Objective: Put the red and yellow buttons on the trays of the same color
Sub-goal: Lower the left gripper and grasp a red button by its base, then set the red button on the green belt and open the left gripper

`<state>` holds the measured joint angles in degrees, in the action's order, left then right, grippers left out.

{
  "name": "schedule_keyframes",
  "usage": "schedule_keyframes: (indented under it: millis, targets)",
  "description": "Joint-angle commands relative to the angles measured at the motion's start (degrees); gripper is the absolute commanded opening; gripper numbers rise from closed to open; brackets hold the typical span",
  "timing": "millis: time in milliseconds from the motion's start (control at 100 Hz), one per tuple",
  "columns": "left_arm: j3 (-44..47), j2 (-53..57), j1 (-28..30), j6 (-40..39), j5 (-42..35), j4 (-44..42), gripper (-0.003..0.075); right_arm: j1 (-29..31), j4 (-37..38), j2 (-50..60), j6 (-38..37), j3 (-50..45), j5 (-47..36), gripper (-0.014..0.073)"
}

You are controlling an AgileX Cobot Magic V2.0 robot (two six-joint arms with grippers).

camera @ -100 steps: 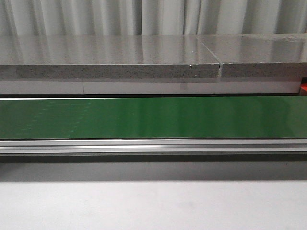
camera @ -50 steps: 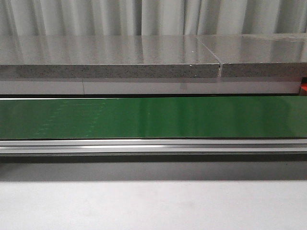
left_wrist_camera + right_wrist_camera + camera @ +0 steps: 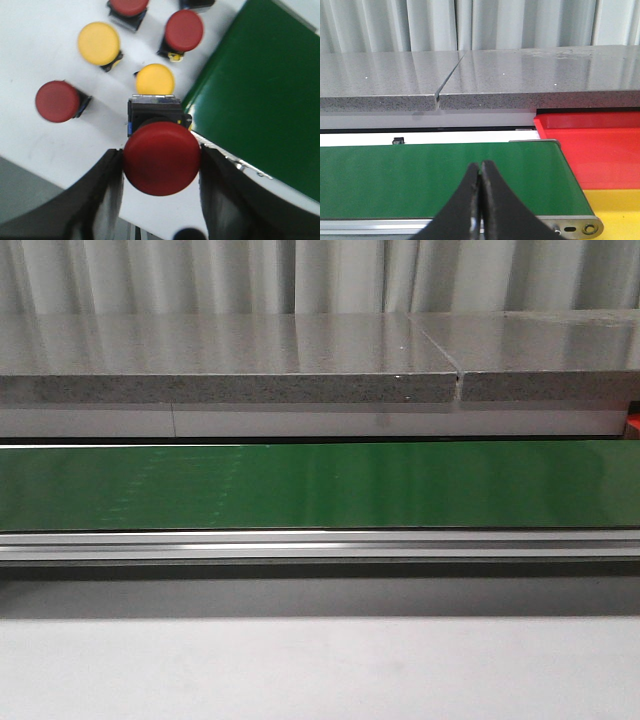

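In the left wrist view my left gripper (image 3: 160, 152) is shut on a red button (image 3: 161, 158), with a finger pressed to each side of its round cap; its black base points away from the camera. On the white surface beyond it stand several loose buttons, among them a yellow button (image 3: 155, 79), a second yellow button (image 3: 99, 43) and red buttons (image 3: 57, 101) (image 3: 184, 30). My right gripper (image 3: 480, 167) is shut on nothing and hangs over the green belt (image 3: 420, 175). The red tray (image 3: 600, 150) and yellow tray (image 3: 620, 210) lie just past the belt's end.
The green conveyor belt (image 3: 320, 485) spans the front view, with a metal rail (image 3: 320, 545) along its near side and a grey stone counter (image 3: 230, 360) behind it. Neither arm shows in that view. The belt's edge (image 3: 260, 100) runs beside the held button.
Faint marks on the green belt have drifted to the right in the front view. Nothing else differs there.
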<state>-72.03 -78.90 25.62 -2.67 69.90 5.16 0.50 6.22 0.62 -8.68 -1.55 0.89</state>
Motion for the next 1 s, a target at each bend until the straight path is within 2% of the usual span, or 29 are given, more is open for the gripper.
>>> schedule_keyframes:
  millis: [0, 240, 420, 600, 900, 950, 990]
  targets:
    - [-4.3, 1.0, -3.3, 0.3, -0.3, 0.7, 0.0209, -0.2, 0.1, 0.6, 0.1, 0.8, -4.7, -0.0065]
    - [-8.9, -4.9, -10.6, 0.3, 2.1, 0.6, 0.0209, -0.2, 0.1, 0.6, 0.1, 0.8, -4.7, -0.0065]
    - [-10.8, -9.4, -13.8, 0.3, 1.5, 0.6, 0.0209, -0.2, 0.1, 0.6, 0.1, 0.8, -4.7, -0.0065]
    - [-10.8, -11.3, -15.0, 0.3, -0.7, 0.5, 0.0210, -0.2, 0.1, 0.6, 0.1, 0.8, -4.7, -0.0065]
    - [-10.8, -13.3, -15.0, 0.3, 0.0, 0.3, 0.0212, -0.2, 0.1, 0.6, 0.1, 0.8, -4.7, -0.0065]
    - [-10.8, -13.3, -15.0, 0.3, -0.8, 0.3, 0.0230, -0.2, 0.1, 0.6, 0.1, 0.8, -4.7, -0.0065]
    - [-10.9, -13.3, -15.0, 0.3, -1.1, 0.3, 0.0273, -0.2, 0.1, 0.6, 0.1, 0.8, -4.7, -0.0065]
